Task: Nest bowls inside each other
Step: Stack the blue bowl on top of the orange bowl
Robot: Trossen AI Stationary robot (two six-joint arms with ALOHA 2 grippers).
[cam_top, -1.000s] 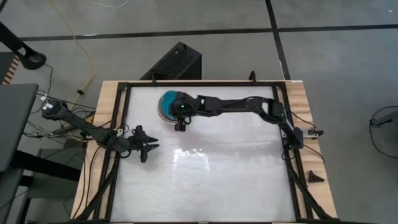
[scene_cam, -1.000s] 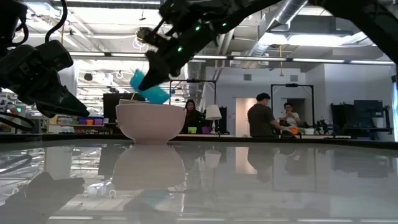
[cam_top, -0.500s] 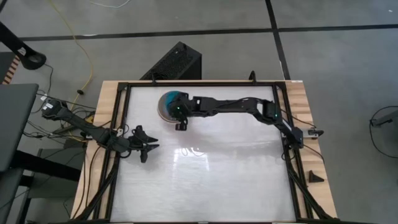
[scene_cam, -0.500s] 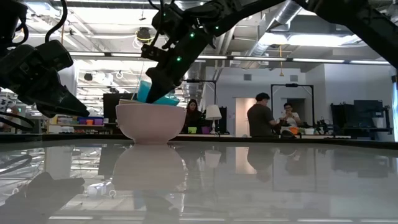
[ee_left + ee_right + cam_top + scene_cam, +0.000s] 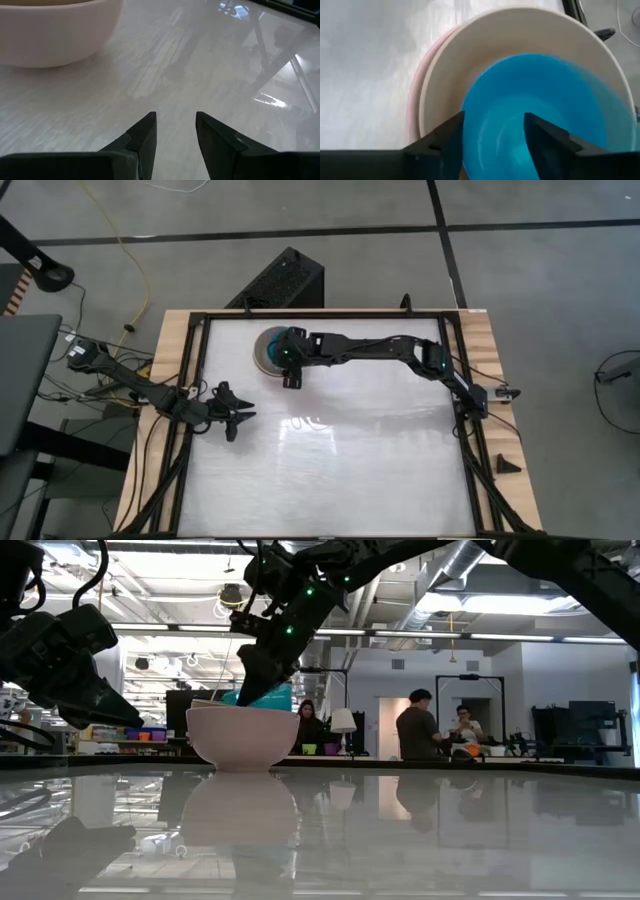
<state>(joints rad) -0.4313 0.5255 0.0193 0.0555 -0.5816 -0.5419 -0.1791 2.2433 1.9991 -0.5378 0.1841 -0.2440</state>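
Bare table [image 5: 340,470] beside stacked bowls [image 5: 268,350]

High view: straight down over whole table [image 5: 330,480]. Low view: table-height, level, facing room. Wrist views: close, looking past own jaws. All share stacked bowls [image 5: 238,736] (upper centre of high frame).

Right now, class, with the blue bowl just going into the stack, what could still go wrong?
1. The blue bowl sits tilted in the beige bowl; it may not settle flat.
2. The right gripper's open fingers straddle its rim, so lifting away could drag it out.
3. The left gripper waits nearby, clear of the stack.
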